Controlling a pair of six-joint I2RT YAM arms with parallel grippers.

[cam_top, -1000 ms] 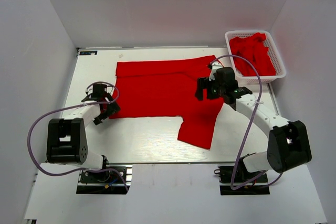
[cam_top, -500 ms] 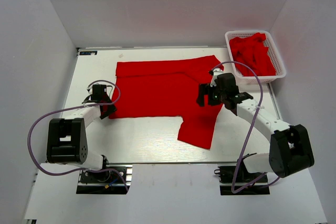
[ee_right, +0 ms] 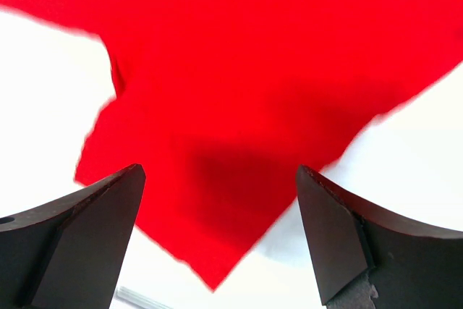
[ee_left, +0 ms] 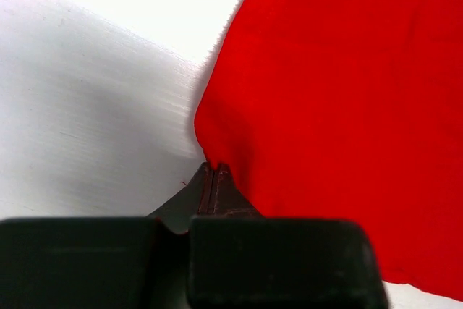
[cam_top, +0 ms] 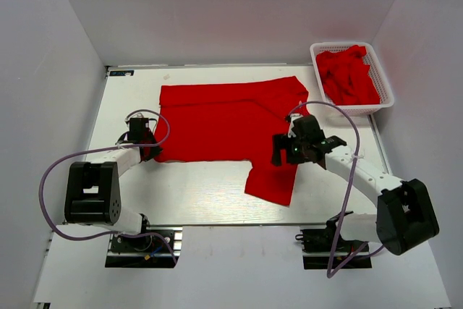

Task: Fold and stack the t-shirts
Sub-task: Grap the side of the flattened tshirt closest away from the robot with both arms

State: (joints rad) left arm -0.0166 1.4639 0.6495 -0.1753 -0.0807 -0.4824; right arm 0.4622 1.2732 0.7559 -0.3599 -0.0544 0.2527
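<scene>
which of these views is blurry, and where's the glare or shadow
Right wrist view: the t-shirt edges smear with blur, and a dark shadow sits on the cloth between the fingers of the open right gripper. Left wrist view: the table is washed out by glare at top left. Top external view: sharp, evenly lit.

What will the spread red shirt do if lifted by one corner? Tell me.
Likely floppy: the shirt lies flat and creased, so lifted by one corner it should sag and drag. Pushed by the left gripper, shut at its corner, it would likely bunch.
</scene>
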